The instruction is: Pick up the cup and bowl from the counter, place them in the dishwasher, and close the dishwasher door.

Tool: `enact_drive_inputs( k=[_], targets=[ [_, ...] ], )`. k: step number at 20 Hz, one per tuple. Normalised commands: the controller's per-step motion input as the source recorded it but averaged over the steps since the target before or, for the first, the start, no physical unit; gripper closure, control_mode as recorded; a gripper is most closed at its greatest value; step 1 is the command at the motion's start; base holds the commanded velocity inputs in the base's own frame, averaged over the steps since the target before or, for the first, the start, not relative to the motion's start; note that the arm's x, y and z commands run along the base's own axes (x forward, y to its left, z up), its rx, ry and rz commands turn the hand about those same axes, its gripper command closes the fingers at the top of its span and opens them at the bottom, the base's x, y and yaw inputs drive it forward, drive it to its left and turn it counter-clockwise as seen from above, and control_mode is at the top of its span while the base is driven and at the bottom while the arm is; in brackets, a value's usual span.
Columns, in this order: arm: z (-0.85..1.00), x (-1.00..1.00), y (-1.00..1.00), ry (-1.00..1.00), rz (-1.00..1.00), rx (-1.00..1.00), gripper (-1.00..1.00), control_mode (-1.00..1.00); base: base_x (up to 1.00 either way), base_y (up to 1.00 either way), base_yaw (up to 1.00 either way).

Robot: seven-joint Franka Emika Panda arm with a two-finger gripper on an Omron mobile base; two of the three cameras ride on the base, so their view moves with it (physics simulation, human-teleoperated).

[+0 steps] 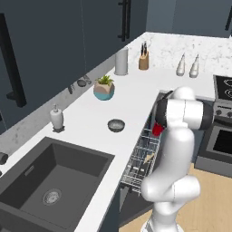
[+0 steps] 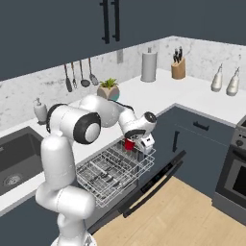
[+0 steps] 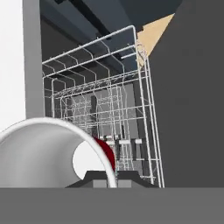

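Over the rack: your gripper [image 2: 133, 144] hangs above the pulled-out wire rack [image 2: 113, 170], at the rack's end nearest the cabinet front.
Gripper: you have its fingers pinched tight on the rim of the cup [image 2: 129, 143]; in the hand view the wall of the cup [image 3: 57, 153] passes between the two dark tips.
Cup: red outside, white inside, held in the air above the rack wires; in the left base view you see it [image 1: 157, 129] just beside the dark wrist, at about 3 o'clock from the bowl.
Bowl: dark grey, sitting on the counter [image 1: 131, 97], clear of the arm; find it [image 1: 116, 125] between the sink and the counter's edge above the rack.
Dishwasher: its rack is drawn fully out and its door [image 2: 158, 180] hangs partly open at a slant, at 5 o'clock from the cup in the right base view.
Sink: dark basin [image 1: 52, 181] at 7 o'clock from the bowl.
Soap dispenser: white bottle [image 1: 56, 118] at 9 o'clock from the bowl, against the wall.
Plant pot: teal pot [image 1: 104, 89] at 11 o'clock from the bowl.
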Motion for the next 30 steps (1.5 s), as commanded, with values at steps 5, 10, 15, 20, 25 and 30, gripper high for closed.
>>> enact_drive_inputs(
  k=[5, 10, 15, 20, 25, 30],
  targets=[
    [-0.91, 0.26, -0.01, 0.12, -0.08, 0.27, 1.0, -1.0, 0.0, 0.0, 0.0],
    [-0.66, 0.33, 0.24, 0.07, -0.09, 0.24, 1.0, -1.0, 0.0, 0.0, 0.0],
    [-0.45, 0.44, 0.36, 0.08, -0.12, 0.19, 1.0, -1.0, 0.0, 0.0, 0.0],
    [-0.48, 0.42, 0.23, 0.15, -0.17, 0.14, 1.0, -1.0, 0.0, 0.0, 0.0],
    [-0.36, 0.25, 0.23, 0.18, -0.18, 0.11, 1.0, -1.0, 0.0, 0.0, 0.0],
    [-0.36, 0.16, 0.16, 0.22, -0.19, 0.06, 1.0, -1.0, 0.0, 0.0, 0.0]
  ],
)
